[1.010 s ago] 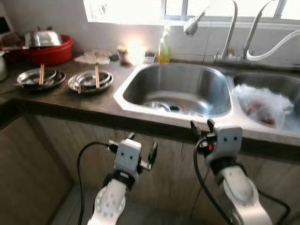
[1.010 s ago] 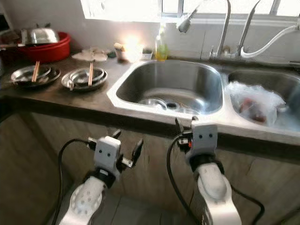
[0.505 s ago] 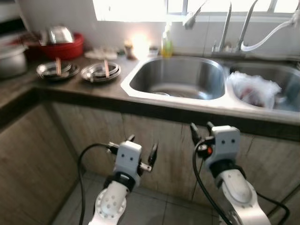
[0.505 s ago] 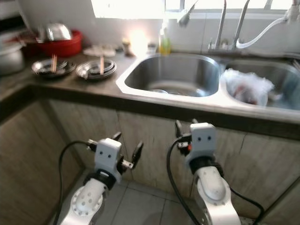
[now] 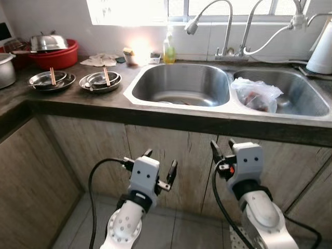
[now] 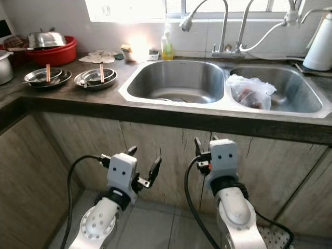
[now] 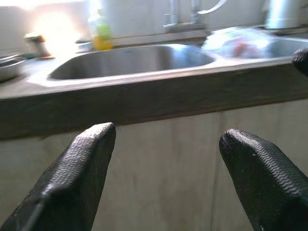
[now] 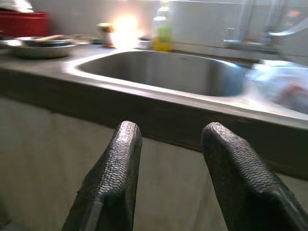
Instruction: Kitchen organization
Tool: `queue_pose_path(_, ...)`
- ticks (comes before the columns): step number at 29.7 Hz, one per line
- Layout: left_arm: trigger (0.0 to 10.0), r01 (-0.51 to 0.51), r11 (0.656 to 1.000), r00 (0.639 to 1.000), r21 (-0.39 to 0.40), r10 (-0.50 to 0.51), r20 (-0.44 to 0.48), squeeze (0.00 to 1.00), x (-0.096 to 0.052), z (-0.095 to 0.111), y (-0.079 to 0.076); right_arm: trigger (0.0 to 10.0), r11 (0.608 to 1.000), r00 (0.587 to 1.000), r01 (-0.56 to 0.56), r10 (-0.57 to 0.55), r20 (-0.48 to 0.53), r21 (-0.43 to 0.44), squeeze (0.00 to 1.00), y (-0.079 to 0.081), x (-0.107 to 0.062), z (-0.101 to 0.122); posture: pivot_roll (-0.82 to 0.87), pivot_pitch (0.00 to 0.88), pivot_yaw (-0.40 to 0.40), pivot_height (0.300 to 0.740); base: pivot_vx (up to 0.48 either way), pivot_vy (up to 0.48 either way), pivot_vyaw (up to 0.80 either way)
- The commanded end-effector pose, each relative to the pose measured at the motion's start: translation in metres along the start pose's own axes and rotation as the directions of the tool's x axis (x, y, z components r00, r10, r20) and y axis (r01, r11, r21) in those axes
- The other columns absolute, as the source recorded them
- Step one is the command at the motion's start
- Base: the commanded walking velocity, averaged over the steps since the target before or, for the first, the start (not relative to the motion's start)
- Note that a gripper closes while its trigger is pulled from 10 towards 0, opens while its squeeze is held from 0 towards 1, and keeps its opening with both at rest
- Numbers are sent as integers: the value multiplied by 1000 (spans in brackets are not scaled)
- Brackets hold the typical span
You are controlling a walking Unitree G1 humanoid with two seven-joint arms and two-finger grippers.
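Note:
Both grippers hang low in front of the wooden cabinet doors, below the counter edge. My left gripper (image 5: pixel 160 162) is open and holds nothing; in its wrist view its fingers (image 7: pixel 77 178) stand wide apart facing the counter front. My right gripper (image 5: pixel 222 148) is also open and empty, with its pads (image 8: pixel 115 178) pointing at the sink edge. On the dark counter at left sit two steel plates with chopsticks across them (image 5: pixel 51 80) (image 5: pixel 101 81). The left sink basin (image 5: pixel 181 85) holds some dishes; a plastic bag (image 5: pixel 255 93) lies in the right basin.
A red basin (image 5: pixel 57 56) with a steel lid stands at the back left, a steel pot (image 5: pixel 5 70) at the far left. A yellow soap bottle (image 5: pixel 169 49) and taps line the back wall. A white kettle (image 5: pixel 321 46) stands far right. Tiled floor lies below.
The camera has drawn back from the counter, so more cabinet front and floor show and the picture has sharpened. Both grippers stay open in the same pose.

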State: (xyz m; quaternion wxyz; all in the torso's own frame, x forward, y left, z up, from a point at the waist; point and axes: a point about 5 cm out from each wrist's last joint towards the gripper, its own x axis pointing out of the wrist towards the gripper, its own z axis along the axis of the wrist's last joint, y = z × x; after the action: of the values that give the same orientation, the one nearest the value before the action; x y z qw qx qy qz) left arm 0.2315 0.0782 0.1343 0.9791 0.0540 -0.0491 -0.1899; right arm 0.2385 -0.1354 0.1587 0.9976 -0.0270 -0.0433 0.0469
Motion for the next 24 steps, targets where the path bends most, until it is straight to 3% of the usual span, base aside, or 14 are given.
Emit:
queue_pose_path(1,10000,-16,1000,1000,3,16,-2,0,-1,1,2,10000,1000,1000,-14,14,13,-2,0,3,1,2,36,32,-9,740,255,0,800)
queue_pose_path(24,10000,-7,1000,1000,4,7,-2,0,0,0,2,10000,1000,1000,-18,18,16,10,0,4,4,2,35,11,-7,740,269,0,800)
